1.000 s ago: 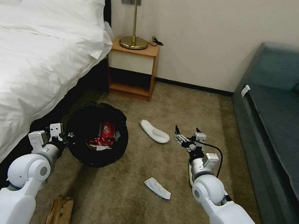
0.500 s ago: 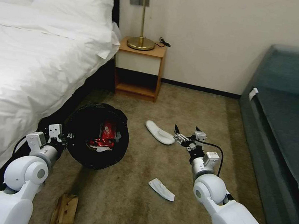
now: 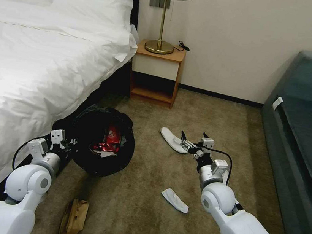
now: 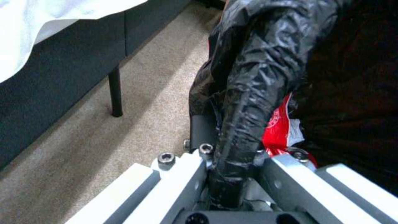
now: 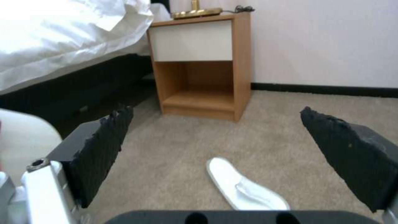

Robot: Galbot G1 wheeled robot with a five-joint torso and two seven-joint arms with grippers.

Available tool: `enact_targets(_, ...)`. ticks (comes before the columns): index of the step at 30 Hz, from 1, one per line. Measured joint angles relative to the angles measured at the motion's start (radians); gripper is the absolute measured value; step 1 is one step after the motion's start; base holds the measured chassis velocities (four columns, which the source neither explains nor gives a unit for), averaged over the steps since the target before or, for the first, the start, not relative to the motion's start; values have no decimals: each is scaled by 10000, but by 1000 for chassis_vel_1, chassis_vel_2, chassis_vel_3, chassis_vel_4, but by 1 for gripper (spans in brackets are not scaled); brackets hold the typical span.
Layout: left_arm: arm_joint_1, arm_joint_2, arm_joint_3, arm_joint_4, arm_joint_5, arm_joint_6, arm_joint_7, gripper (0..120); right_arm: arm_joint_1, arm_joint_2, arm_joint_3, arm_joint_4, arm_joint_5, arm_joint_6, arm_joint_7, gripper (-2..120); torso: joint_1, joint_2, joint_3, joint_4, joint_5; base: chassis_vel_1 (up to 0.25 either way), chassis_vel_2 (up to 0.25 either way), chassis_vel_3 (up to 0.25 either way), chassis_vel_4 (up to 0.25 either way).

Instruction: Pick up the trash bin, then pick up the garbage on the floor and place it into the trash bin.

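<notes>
We hold the trash bin [image 3: 101, 142] by its rim beside the bed [image 3: 23, 76]: the left gripper [image 4: 232, 161] has its fingers pinched on the bag-covered edge, and red wrappers [image 3: 110, 139] already lie inside. Over the last second the whole head view has slid sideways, so the bed, the nightstand [image 3: 155, 74] and the sofa [image 3: 302, 144] sit differently in it; that is our own turning or driving, not the things moving. Relative to the bin, our arms are placed as before.

What has changed in the view is the white slipper [image 3: 174, 139]: it now lies right at the right gripper [image 3: 194, 140], whose fingers [image 5: 99, 149] are spread wide and empty above the carpet, with the slipper between and ahead of them in the right wrist view. We judge the slipper is the next pick. On the near side of the bin, the crumpled white wrapper [image 3: 175, 200] and a brown paper bag [image 3: 73, 217] are on the floor too.
</notes>
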Motion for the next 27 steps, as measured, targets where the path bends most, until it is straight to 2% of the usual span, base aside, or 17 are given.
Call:
enact_targets(4,12,-27,-1,30,99,-90,69,0,-61,-89,-278,-74,13,-2,-31,100,0,-1,1,-1,0,0,0,0,0)
enact_targets(8,-100,-17,6,157,166,-435,59,0,-99,-237,-726,-25,513,-235,114,100,0,0,0,-2,-1,0,0,0,0)
enact_targets(17,-61,2,-97,59,-193,-329,-14,0,71,-45,-1222,-264,314,-186,168,100,1,0,0,-1,0,0,0,0,0)
enact_targets(27,-69,46,-5,107,-263,-272,72,0,-41,-78,-998,-192,162,-174,195,100,0,0,0,-1,0,25,30,30,22)
